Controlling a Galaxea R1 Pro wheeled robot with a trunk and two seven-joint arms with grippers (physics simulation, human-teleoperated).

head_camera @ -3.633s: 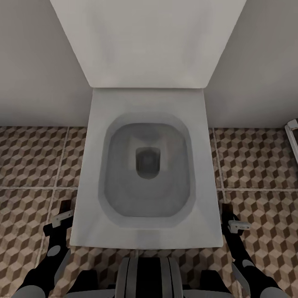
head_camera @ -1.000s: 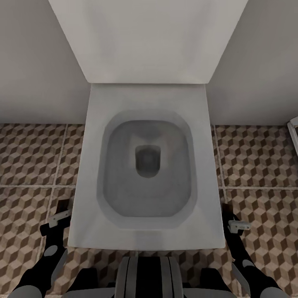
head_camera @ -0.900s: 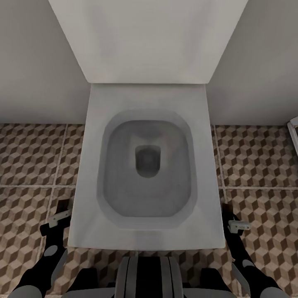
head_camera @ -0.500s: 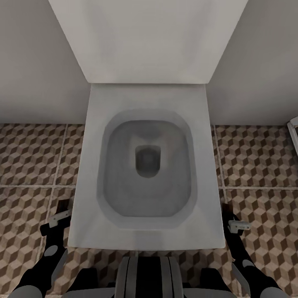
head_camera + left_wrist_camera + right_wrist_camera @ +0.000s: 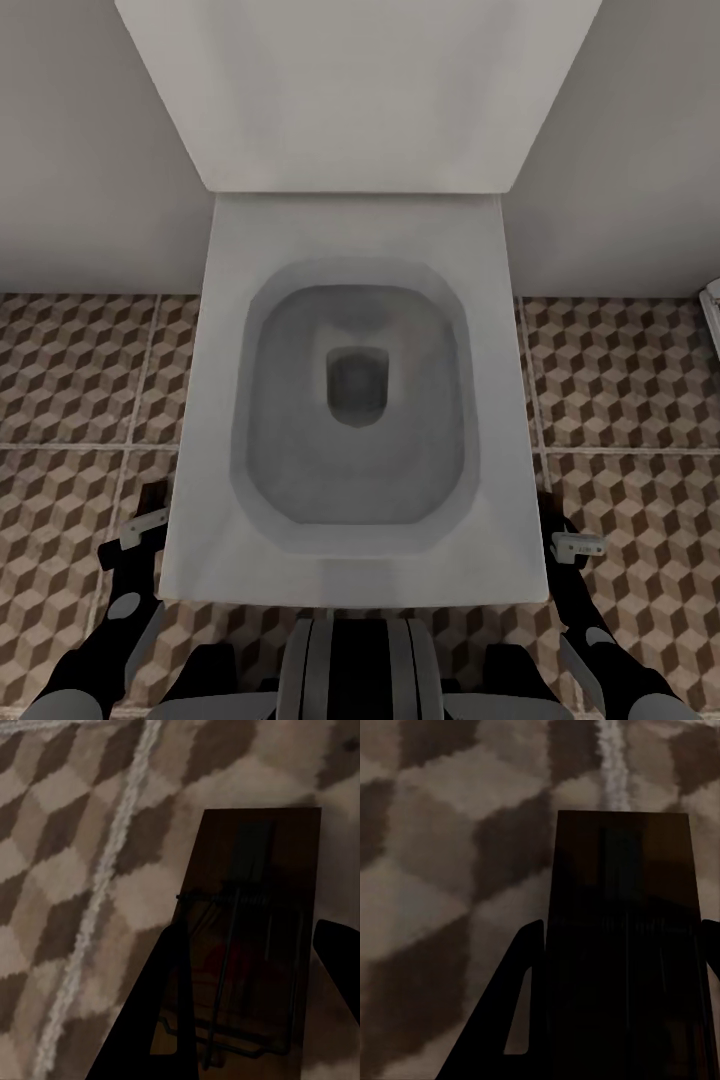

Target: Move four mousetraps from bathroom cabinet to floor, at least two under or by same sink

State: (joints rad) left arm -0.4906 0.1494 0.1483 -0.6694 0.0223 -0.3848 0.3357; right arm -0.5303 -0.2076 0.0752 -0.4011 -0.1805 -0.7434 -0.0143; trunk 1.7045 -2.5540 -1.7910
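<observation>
White toilet (image 5: 355,400), head view: lid raised against the wall; open bowl at centre, directly ahead of the robot's trunk.
Bathroom floor (image 5: 80,380), head view: cube-patterned brown, beige and white tiles with pale grout lines, on both sides of the toilet.
Left gripper (image 5: 140,520), head view: low beside the toilet's left front corner, above the tiles; finger spacing cannot be told from here.
Right gripper (image 5: 572,545), head view: low beside the toilet's right front corner, above the tiles.
White object (image 5: 712,315), head view: a sliver at the right edge; identity cannot be told.
Left gripper (image 5: 251,967), left wrist view: two dark fingers (image 5: 161,1012) flank a mousetrap (image 5: 251,937), clamped on its long edges; brown board with dark wire spring parts facing the camera, tiled floor behind.
Right gripper (image 5: 622,997), right wrist view: fingers (image 5: 510,1020) closed on the sides of a second mousetrap (image 5: 622,915); board in deep shadow, metal parts barely legible; tiles and one grout line behind it.
</observation>
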